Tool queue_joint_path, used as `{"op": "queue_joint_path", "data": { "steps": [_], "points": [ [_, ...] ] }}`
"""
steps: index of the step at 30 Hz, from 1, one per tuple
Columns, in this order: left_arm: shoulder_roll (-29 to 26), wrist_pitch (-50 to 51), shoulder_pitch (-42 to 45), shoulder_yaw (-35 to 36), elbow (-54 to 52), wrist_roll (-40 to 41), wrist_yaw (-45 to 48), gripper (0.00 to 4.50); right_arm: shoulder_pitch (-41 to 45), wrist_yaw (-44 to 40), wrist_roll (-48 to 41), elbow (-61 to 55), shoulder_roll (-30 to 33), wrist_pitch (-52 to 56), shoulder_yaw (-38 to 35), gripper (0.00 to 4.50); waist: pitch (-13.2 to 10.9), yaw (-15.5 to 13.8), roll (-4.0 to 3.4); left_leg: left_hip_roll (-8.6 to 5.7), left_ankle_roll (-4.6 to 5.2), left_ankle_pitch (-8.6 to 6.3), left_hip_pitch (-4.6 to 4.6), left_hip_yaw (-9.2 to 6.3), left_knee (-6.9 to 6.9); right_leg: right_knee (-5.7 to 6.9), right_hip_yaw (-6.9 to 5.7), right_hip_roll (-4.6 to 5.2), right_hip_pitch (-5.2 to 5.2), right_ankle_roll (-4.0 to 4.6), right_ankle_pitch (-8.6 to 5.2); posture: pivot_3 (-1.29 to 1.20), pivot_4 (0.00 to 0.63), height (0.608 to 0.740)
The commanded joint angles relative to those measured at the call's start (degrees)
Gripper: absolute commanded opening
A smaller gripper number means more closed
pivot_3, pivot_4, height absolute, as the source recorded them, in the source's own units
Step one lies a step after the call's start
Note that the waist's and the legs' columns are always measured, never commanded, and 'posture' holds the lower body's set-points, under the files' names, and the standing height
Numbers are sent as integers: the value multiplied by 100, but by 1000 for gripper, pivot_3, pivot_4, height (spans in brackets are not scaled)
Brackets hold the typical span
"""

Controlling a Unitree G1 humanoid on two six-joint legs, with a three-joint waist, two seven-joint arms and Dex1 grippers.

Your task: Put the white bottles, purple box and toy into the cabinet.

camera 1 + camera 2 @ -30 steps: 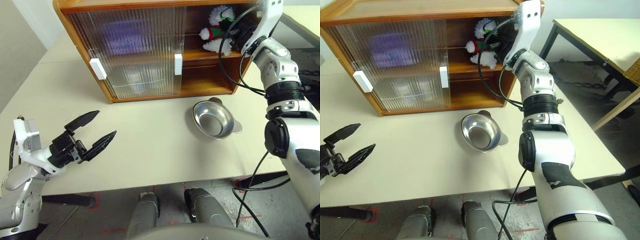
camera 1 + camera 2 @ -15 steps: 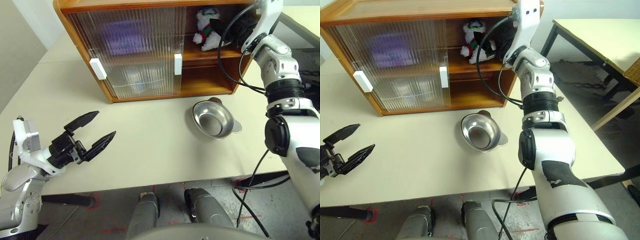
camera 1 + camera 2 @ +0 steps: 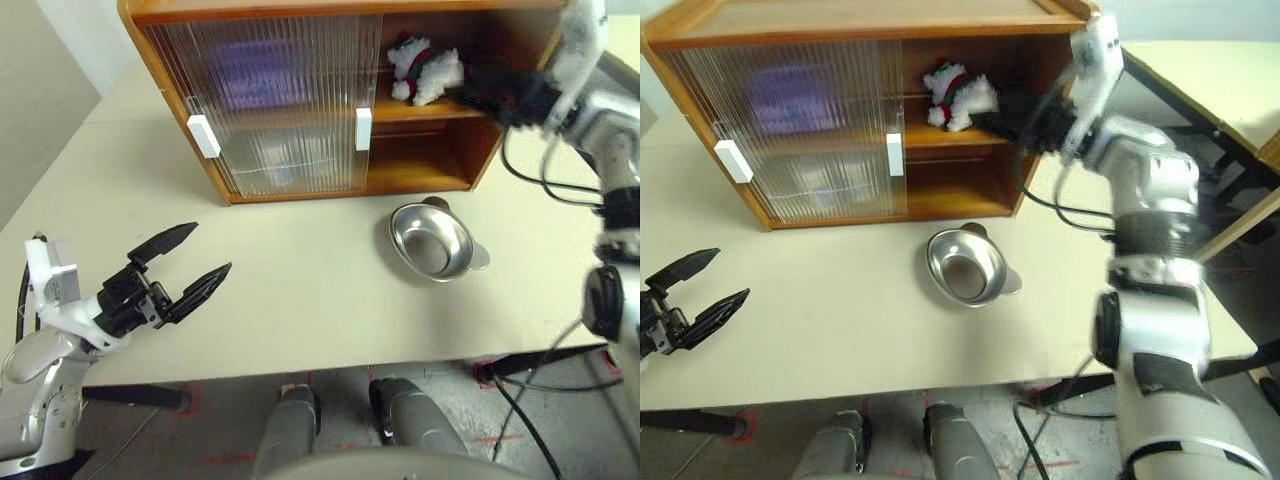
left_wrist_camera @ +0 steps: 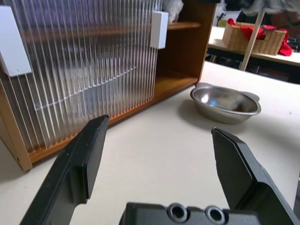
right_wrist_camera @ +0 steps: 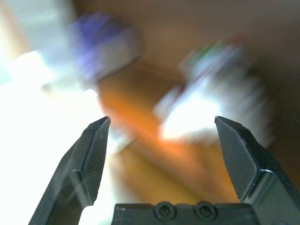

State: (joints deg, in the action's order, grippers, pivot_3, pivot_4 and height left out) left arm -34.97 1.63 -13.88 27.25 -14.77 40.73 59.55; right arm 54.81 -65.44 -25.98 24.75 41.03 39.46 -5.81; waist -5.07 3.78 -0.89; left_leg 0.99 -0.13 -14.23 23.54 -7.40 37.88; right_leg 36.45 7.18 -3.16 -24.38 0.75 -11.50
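My right gripper [image 5: 159, 154] has its 2 fingers spread wide with nothing between them, just in front of the cabinet's [image 3: 440, 160] open right side. My left gripper [image 3: 180, 268] hangs spread and empty over the table [image 3: 300, 290], well apart from everything.

The toy [image 3: 425, 70] sits on the upper shelf, leaning rather than upright, near the front edge. The purple box [image 3: 255, 75] shows as a lavender blur behind the ribbed door [image 3: 265, 100] on that same shelf, and a pale shape on the lower shelf behind the door is probably a bottle, though I cannot tell how many are there.

My worry is the withdrawal: my right fingers are close to the toy, and a finger or the dangling cable could snag its scarf and drag it off the shelf. It would likely drop toward the steel bowl [image 3: 432, 240] below. Swinging wide could also knock the cabinet's side wall
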Motion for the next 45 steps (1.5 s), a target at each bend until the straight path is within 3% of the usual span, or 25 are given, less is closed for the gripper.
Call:
{"op": "queue_joint_path", "data": {
  "steps": [1,5,13,20,33,37,45],
  "points": [
    [-25,20,-43,7,-12,-5,49,4500,-480,-834,-550,-749,611,1178,172,4447,0,15,0,-2,-2,1,-4,1,1,0,1,-1,4,-2,-1,-109,109,740],
    [-12,27,-24,-28,-3,-10,62,4500,-1236,-1230,-677,-734,1115,1533,164,4447,-3,31,6,-15,-6,4,-47,4,0,1,7,-3,50,-68,-39,-115,114,740],
    [-12,46,-77,-10,-43,9,70,4500,-2309,-1430,-708,-594,1537,2273,355,4447,-9,76,-3,-16,-5,5,-80,0,-1,1,15,-3,80,-78,-45,-113,121,740],
    [-22,92,-103,-16,-66,23,63,4500,-2800,-847,-409,-548,1392,2350,611,4447,-13,79,-9,-16,-21,-6,-62,0,-12,0,17,-1,59,-84,-63,-115,124,740],
    [-105,186,-41,6,-4,8,90,4500,-2809,-515,-765,-871,919,2847,489,4447,-13,62,-6,-19,-21,-13,-52,-3,-19,-2,18,-2,53,-86,-81,-117,116,740],
    [-122,192,-29,8,1,7,100,4500,-2806,-401,-908,-881,699,2929,382,3565,-13,61,-7,-19,-21,-13,-52,-3,-20,-2,18,-1,52,-86,-81,-115,113,740],
    [-166,222,-28,47,-13,25,105,4500,-2910,-323,-1140,-1131,671,3145,326,604,-12,62,-7,-20,-21,-16,-46,-3,-20,-2,18,-2,47,-85,-81,-118,111,740]
  ]
}}
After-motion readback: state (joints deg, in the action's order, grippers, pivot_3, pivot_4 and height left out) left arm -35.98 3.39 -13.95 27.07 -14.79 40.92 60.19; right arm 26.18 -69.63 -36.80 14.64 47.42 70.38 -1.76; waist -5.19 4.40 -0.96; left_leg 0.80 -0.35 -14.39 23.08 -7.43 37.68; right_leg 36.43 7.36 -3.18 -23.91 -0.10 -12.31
